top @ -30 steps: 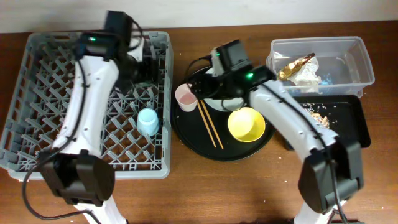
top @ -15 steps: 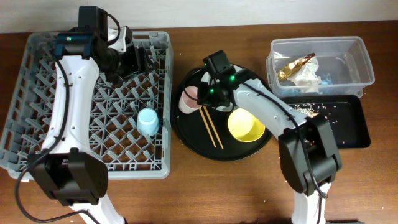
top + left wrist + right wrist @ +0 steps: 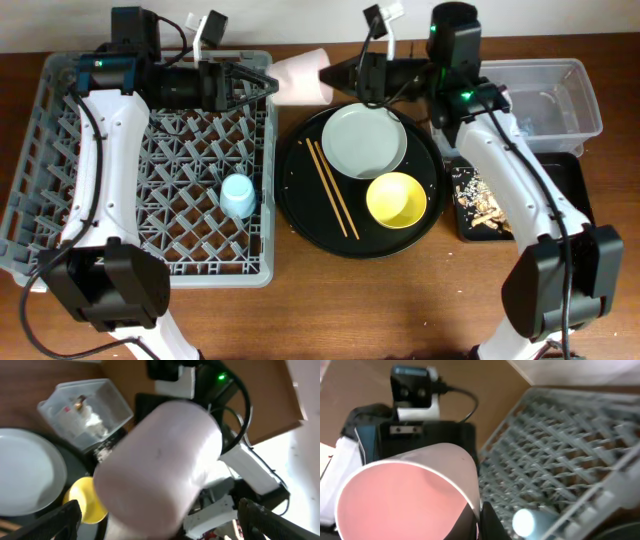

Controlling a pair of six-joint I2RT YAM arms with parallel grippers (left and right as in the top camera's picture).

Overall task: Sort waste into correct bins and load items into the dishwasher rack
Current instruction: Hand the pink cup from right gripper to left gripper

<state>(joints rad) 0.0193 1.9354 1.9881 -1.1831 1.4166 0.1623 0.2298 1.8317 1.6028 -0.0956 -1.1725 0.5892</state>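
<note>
Pink cup: we see it held above the worktop's far edge, between the dishwasher rack and the round tray.
Axis: it lies left-right, with the base pointing left and the mouth right.
Right hand: pinching the cup's rim.
Left hand: spread wide, just left of the base; we cannot tell whether it touches.
Next move: we judge this a handover, the left hand closing round the base.

Top centre: pink cup. Left: rack grey, criss-cross peg lattice, w/ lt-blue cup. Mid: round tray black; plate pale grey; bowl yellow; chopsticks tan wood. Right: scraps beige, on black rect. tray. Table brown wood.
</note>
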